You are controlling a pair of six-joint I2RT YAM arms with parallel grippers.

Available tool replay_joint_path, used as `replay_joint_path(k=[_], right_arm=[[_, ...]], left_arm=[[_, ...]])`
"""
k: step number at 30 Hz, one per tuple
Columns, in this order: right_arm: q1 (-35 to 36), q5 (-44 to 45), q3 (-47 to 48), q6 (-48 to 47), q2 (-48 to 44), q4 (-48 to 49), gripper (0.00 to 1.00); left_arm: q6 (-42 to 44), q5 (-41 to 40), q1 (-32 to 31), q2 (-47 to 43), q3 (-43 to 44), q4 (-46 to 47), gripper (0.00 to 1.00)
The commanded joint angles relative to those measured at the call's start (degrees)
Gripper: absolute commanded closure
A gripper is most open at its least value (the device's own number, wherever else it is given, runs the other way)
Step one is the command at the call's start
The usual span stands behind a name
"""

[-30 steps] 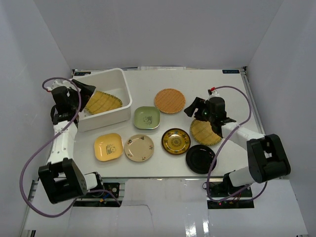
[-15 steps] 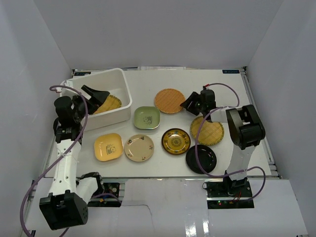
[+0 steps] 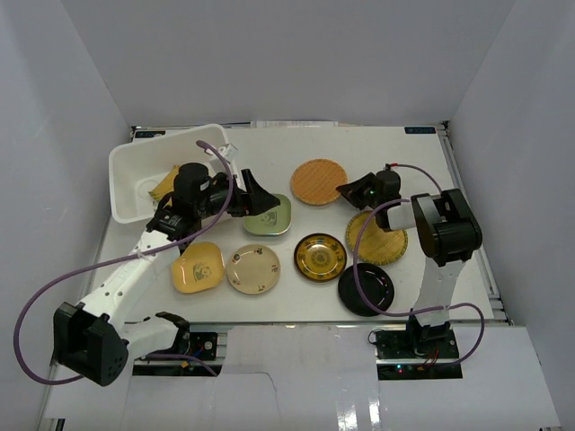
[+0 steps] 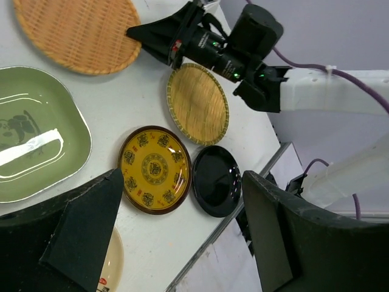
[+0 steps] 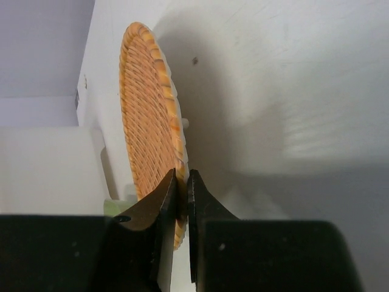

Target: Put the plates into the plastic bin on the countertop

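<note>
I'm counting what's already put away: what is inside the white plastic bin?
One tan woven plate shows in the plastic bin, partly hidden by the left arm. The arm covers the bin's right near corner, so anything there cannot be seen.

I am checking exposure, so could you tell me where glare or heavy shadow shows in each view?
Top external: soft light, faint shadows, but bright glare spots on the glossy white surface at the bottom edge. Left wrist: a white glare streak on the green plate; the left tool is a dark mass along the bottom. Right wrist: the woven plate throws a broad grey shadow on the countertop; the right tool is near-black.
</note>
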Motion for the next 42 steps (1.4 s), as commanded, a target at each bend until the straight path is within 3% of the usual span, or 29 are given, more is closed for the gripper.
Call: replay_joint_path(k=[1,7,11,19,24,32,37,38,40,42], right_arm=[[-3.45,1.95,-3.90,-0.11,-10.32,8.23,0.92],[-3.99,-6.90,-9.97,-5.75,-21.06,6.30,0.92],[-3.81,-11.66,-21.46,-1.99,-28.61,14.02,0.92],[-3.72,-21.25,-29.14,1.81,-38.72,20.63,0.92],[-3.63,-23.27,-30.29,1.37,-41.02,19.65,0.92],[-3.54,-26.26,-30.90,3.39,-41.29,20.01,0.92],[-3.54,-27.40,-30.46,4.18,-41.37,20.01,0.92],[-3.54,-27.58,-30.38,4.62,-41.38,20.10,0.92],[-3.54,-28.19,-30.11,4.80,-41.38,19.84,0.92],[-3.54,-29.07,-29.50,5.06,-41.11,19.57,0.92]], left_arm=[[1.63,-4.80,-2.78,3.43,3.84,0.17,0.12],[-0.30,-9.21,-5.78,10.30,5.96,5.61,0.16],[-1.97,-12.55,-5.87,15.56,6.48,8.53,0.19],[-0.83,-17.12,-5.87,23.48,8.42,9.67,0.20],[-2.75,-13.44,-5.87,23.75,5.70,14.15,0.26],[-6.36,-5.89,-6.04,22.44,4.11,21.10,0.59],[-7.51,-0.52,-5.95,21.65,3.59,22.68,0.63],[-7.59,-0.17,-6.04,21.03,3.33,22.59,0.73],[-8.64,0.62,-6.04,20.33,2.53,23.12,0.81],[-9.26,2.99,-5.95,19.45,2.36,24.00,0.99]])
